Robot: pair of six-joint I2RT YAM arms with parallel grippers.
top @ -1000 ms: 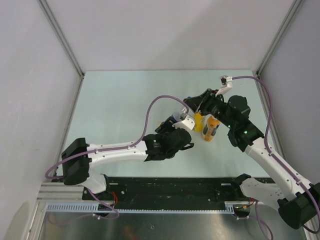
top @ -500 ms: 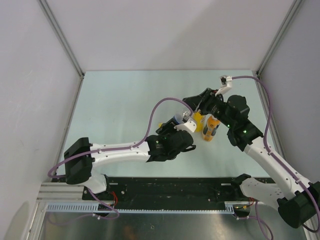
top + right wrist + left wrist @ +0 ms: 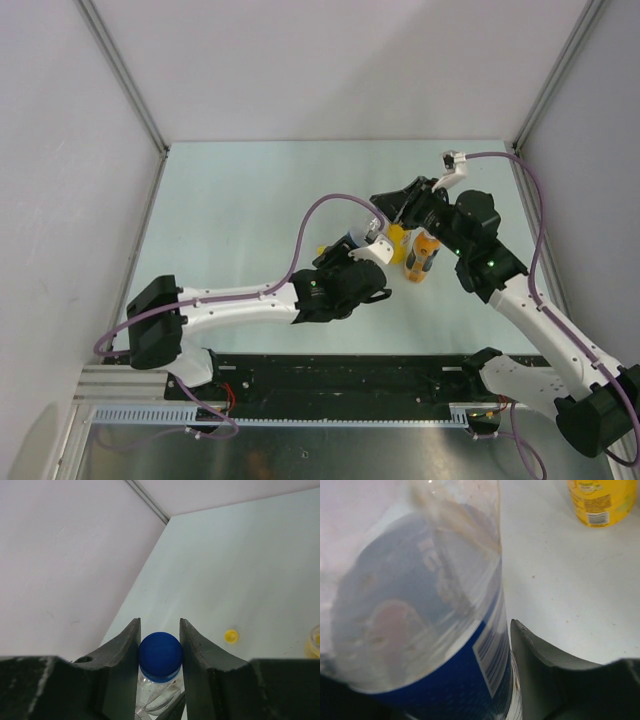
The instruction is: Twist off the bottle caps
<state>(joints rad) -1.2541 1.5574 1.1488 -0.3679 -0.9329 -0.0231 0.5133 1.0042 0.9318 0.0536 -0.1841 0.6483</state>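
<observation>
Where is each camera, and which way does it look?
Top external: high behind the arm bases, looking down at the table; left arm and right arm show.
Left wrist: on the left arm, facing the clear bottle; one finger shows.
Right wrist: on the right arm, looking past its fingers at the blue cap.
Shared: both wrist views see that bottle.

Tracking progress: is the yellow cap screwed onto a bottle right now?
No, the yellow cap lies loose on the table, with no bottle under it.
</observation>
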